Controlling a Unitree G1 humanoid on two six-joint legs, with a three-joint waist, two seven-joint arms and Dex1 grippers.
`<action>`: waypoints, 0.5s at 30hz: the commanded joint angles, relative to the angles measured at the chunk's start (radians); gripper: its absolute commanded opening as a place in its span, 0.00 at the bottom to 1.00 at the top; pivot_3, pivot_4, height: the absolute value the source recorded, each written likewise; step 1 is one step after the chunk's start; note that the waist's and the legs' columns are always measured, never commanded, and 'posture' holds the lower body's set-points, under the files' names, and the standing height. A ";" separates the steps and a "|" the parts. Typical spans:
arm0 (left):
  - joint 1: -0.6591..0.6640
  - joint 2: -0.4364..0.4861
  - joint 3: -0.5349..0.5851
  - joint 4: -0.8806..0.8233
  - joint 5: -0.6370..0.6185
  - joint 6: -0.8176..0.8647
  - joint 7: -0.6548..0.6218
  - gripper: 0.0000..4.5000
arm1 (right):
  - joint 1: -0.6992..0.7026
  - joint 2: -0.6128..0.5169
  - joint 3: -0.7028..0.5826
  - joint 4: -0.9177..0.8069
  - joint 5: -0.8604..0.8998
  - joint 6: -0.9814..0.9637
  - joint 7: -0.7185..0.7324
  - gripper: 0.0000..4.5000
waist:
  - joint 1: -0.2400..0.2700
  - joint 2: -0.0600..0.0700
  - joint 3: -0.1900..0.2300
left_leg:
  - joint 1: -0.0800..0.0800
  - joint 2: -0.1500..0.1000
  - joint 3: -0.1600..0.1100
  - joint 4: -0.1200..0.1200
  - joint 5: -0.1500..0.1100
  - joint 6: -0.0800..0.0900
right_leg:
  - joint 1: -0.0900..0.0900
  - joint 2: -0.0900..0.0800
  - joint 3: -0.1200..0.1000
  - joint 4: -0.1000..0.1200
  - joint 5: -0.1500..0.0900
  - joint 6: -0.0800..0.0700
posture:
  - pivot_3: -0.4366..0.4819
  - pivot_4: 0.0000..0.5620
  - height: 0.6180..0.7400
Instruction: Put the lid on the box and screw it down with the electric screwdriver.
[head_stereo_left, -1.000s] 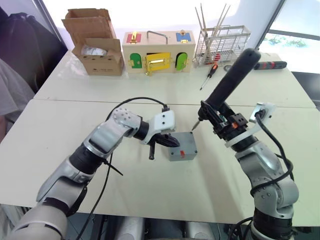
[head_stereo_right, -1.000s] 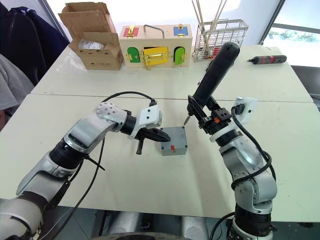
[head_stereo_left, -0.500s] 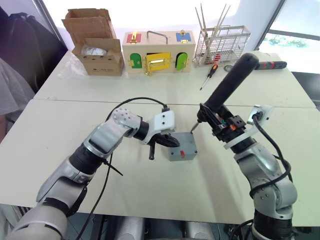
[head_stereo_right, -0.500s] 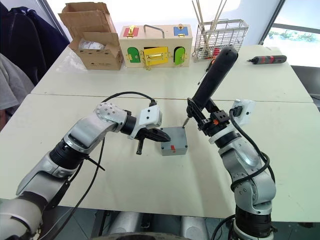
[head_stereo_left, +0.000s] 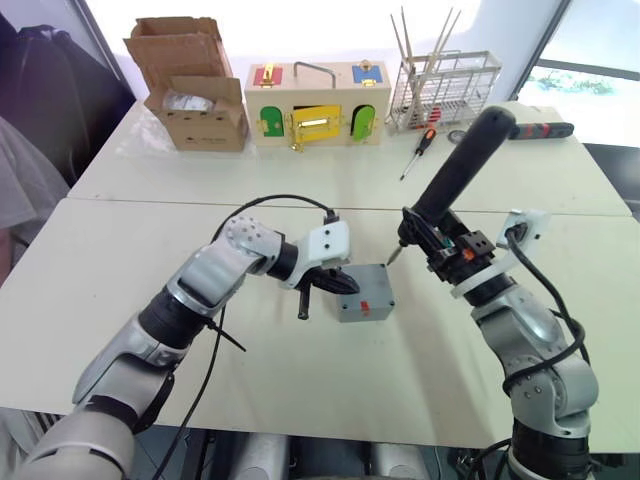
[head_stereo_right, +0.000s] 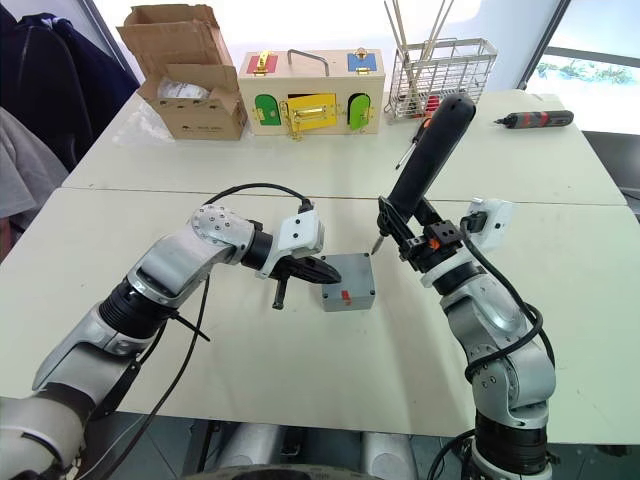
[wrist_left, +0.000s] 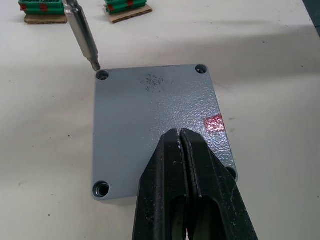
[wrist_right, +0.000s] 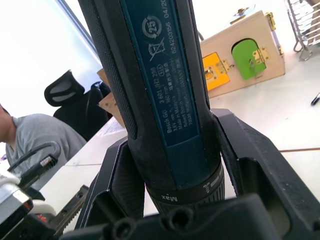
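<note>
The lid (wrist_left: 155, 125) already sits flush on the box (head_stereo_left: 366, 303), which rests near the middle of the white table (head_stereo_left: 120, 290), red mark facing the robot. The left gripper (wrist_left: 184, 137) presses down on the lid with its fingers closed together, gripping nothing, simply pinning it. The right gripper (wrist_right: 170, 165) is clamped around the electric screwdriver (head_stereo_left: 455, 175), tilted, its bit tip hovering at the rim of the far corner screw hole (wrist_left: 102, 75) but not clearly seated in it. The main risk, as I judge it, is that slanted approach: a bit meeting the hole at an angle can skate off across the lid or cam out once it spins. The torque could also twist box and lid together under a single-point hold, since the left fingers press near one edge only. Whether a screw sits in that hole cannot be made out.
</note>
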 joint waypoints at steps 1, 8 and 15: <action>0.004 -0.004 -0.001 0.006 0.016 -0.005 0.001 0.00 | -0.033 -0.006 -0.017 -0.055 0.036 -0.033 -0.003 0.41 | 0.000 0.000 0.000 | 0.000 0.000 0.000 0.000 0.000 0.000 | 0.000 0.000 0.000 0.000 0.000 0.000 | 0.48 0.27 0.99; 0.004 -0.012 -0.004 0.008 0.019 -0.008 0.002 0.00 | -0.021 -0.022 -0.021 -0.061 0.053 -0.028 -0.003 0.41 | 0.001 0.000 0.000 | 0.000 0.000 0.000 0.000 0.000 0.000 | 0.000 0.000 0.000 0.000 0.000 0.000 | 0.48 0.27 0.99; 0.003 -0.013 -0.006 0.016 0.025 -0.015 0.000 0.00 | -0.010 -0.037 -0.016 -0.065 0.069 -0.026 -0.005 0.41 | 0.001 0.000 0.000 | 0.000 0.000 0.000 0.000 0.000 0.000 | 0.000 0.000 0.000 0.000 0.000 0.000 | 0.48 0.27 0.99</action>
